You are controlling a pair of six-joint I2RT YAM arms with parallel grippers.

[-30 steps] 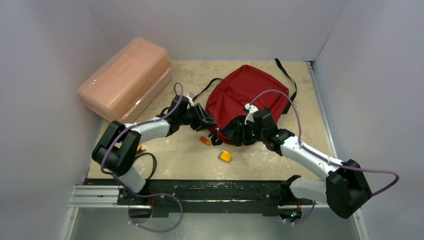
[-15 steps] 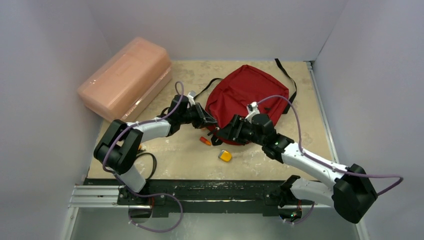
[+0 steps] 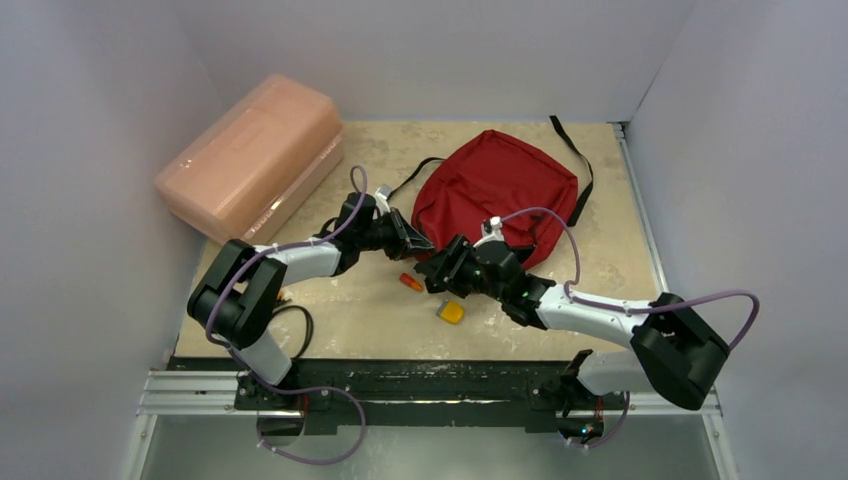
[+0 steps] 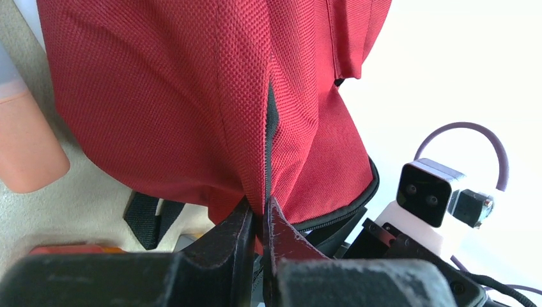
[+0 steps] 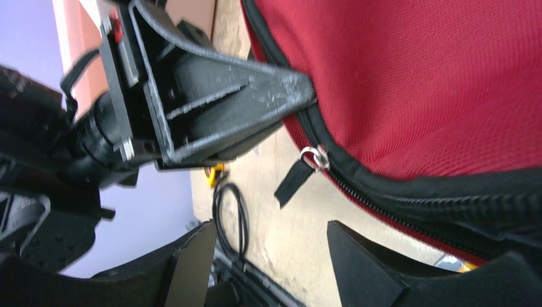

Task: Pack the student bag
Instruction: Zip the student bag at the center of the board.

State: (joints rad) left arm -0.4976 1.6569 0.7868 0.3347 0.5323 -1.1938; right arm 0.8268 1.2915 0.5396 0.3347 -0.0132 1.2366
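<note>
On the surface (image 3: 620, 250), one pink box (image 3: 250, 155) lies far left and one red bag (image 3: 500, 185) centre-rear, its near seam pinched by the clenched left tool (image 4: 261, 214), the right tool (image 3: 434, 272) released beside it, two orange bits (image 3: 451, 312) nearby.

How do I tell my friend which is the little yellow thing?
Find the big dark red student bag. On the table just in front of it lies the little yellow thing. It is chunkier and yellower than the thin orange-red piece beside it.
</note>
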